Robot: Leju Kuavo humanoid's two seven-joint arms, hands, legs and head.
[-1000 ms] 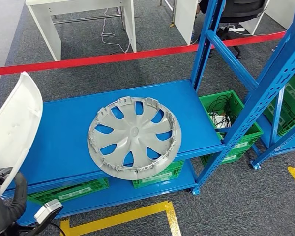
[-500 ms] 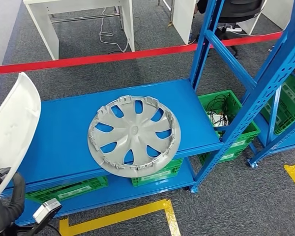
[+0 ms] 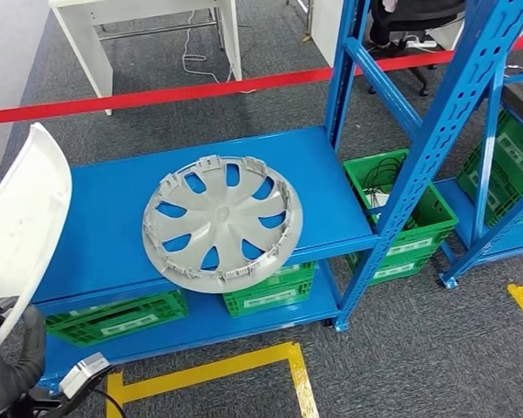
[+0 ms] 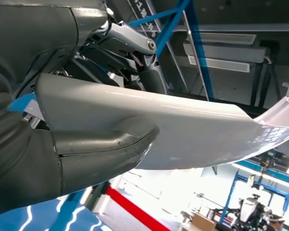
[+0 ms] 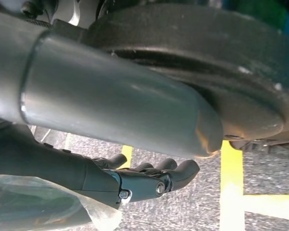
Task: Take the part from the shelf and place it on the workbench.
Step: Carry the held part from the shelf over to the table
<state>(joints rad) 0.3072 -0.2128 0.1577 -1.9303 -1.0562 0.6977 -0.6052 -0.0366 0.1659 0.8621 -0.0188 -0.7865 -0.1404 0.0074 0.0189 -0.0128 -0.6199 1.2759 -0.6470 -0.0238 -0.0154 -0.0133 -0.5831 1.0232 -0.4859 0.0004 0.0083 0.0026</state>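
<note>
A white curved panel part stands upright at the far left of the head view, gripped at its lower edge by my left hand. From the left wrist, the thick grey thumb presses against the panel and darker fingers sit behind it. A grey wheel cover lies flat on the blue shelf, overhanging its front edge. My right hand hangs over grey carpet with its fingers loosely extended and nothing in them.
Green crates sit under and beside the shelf. Blue slanted uprights rise at the right. A red barrier tape runs behind the shelf, with a white desk beyond it. Yellow floor tape marks the carpet.
The whole picture has shifted, so the camera has moved: the shelf and wheel cover now sit slightly further left and higher. The white panel stays in my left hand.
</note>
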